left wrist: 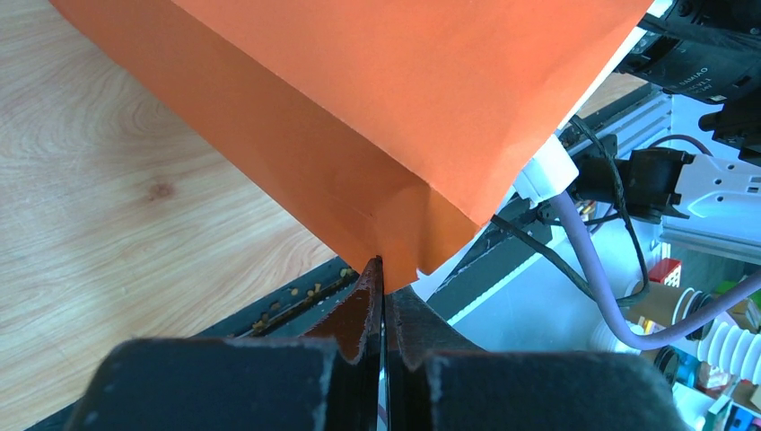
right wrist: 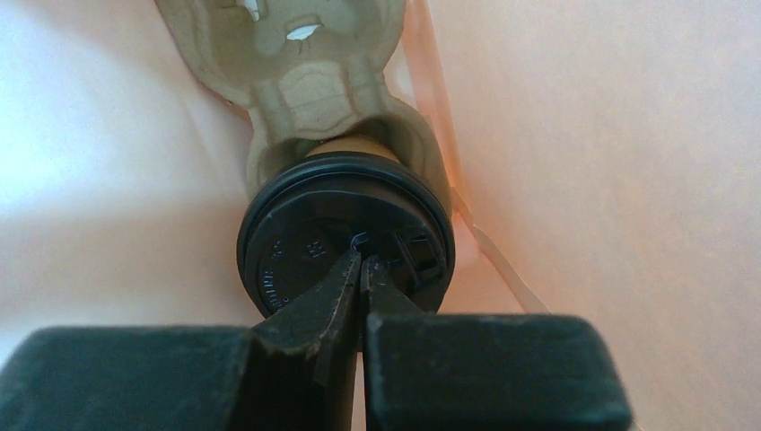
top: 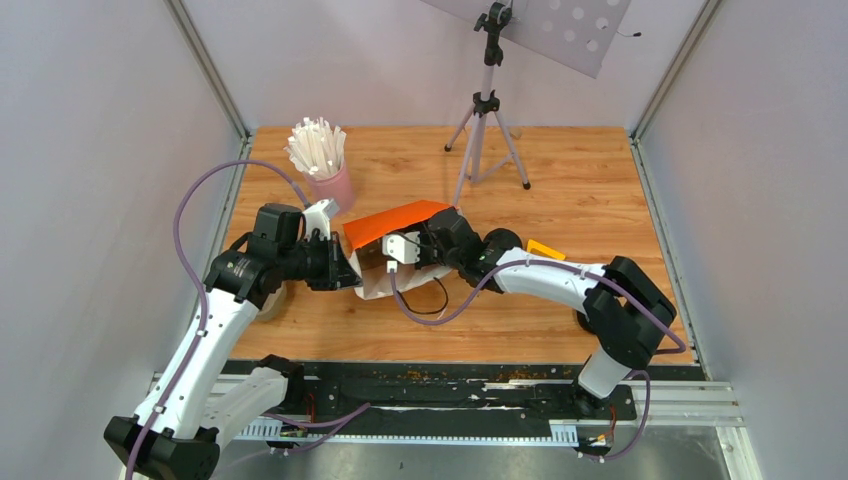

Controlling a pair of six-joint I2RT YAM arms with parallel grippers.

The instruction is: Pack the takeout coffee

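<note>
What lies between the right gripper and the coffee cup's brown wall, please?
Only the coffee cup's black lid, with the shut right gripper's tips at it, as the right wrist view shows.

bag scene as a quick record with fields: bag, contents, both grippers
bag: orange, on its side on the table
contents: cup with black lid, seated in pulp tray
left gripper: shut on bag edge
right gripper: shut, inside bag, tips at the lid
pink cup: upright behind bag, holds white sticks
</note>
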